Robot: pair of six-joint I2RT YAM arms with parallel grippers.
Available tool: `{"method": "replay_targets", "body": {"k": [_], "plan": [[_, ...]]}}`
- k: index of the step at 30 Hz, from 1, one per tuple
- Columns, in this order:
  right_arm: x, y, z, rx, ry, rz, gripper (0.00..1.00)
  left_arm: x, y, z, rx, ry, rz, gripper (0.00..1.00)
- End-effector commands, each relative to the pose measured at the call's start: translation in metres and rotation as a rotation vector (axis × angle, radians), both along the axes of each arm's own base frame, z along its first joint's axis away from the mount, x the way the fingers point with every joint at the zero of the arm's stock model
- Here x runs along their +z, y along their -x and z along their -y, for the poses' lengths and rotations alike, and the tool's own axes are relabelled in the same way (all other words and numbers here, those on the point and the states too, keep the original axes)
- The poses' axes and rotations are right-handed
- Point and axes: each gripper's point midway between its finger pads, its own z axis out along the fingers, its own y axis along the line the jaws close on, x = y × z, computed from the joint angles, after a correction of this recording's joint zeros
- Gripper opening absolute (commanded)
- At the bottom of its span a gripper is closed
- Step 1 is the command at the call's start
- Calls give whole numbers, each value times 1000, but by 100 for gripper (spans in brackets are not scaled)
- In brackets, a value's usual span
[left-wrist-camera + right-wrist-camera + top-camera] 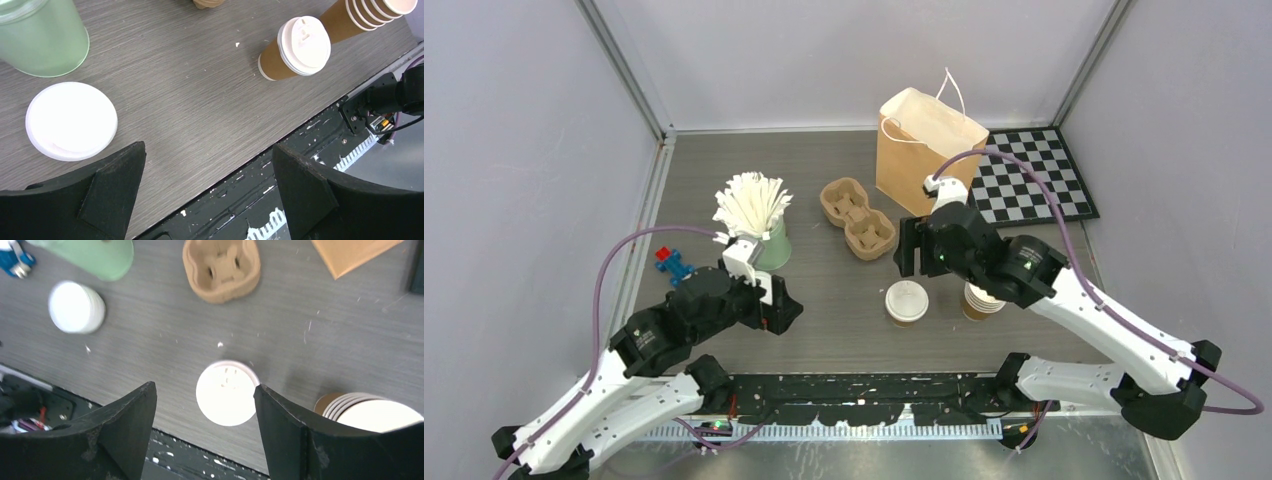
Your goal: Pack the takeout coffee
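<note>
The takeout coffee [907, 302], a brown paper cup with a white lid, stands upright near the table's front edge. In the right wrist view its lid [226, 392] shows below and between the fingers, closer to the right finger [285, 425]. My right gripper [909, 247] hovers open above the table just behind the cup, holding nothing and apart from it. My left gripper [779, 303] is wide open and empty over the front edge, well left of the coffee [300, 47]. A brown paper bag [924, 150] stands open at the back.
A stack of lidless brown cups [981, 300] stands right of the coffee. A pulp cup carrier [857, 216] lies mid-table. A green cup of white sticks [759, 215] stands left, loose white lids [71, 120] beside it. A blue toy [673, 264] and a checkerboard [1034, 175] lie at the sides.
</note>
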Motion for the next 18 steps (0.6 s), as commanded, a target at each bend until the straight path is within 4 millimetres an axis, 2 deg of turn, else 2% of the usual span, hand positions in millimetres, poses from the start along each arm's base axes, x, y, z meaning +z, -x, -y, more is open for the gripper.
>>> {"method": "replay_targets", "body": {"k": [1, 5, 14, 18], "plan": [[41, -20, 8, -77, -7, 130, 75, 7, -5, -10, 41, -9, 44, 100], [41, -45, -1, -76, 56, 211, 75, 12, -6, -19, 80, 1, 64, 100], [-12, -100, -56, -25, 235, 187, 72, 29, -2, -28, 100, 104, 159, 100], [-41, -125, -72, -7, 295, 154, 69, 36, 1, -36, 116, 136, 190, 100]]}}
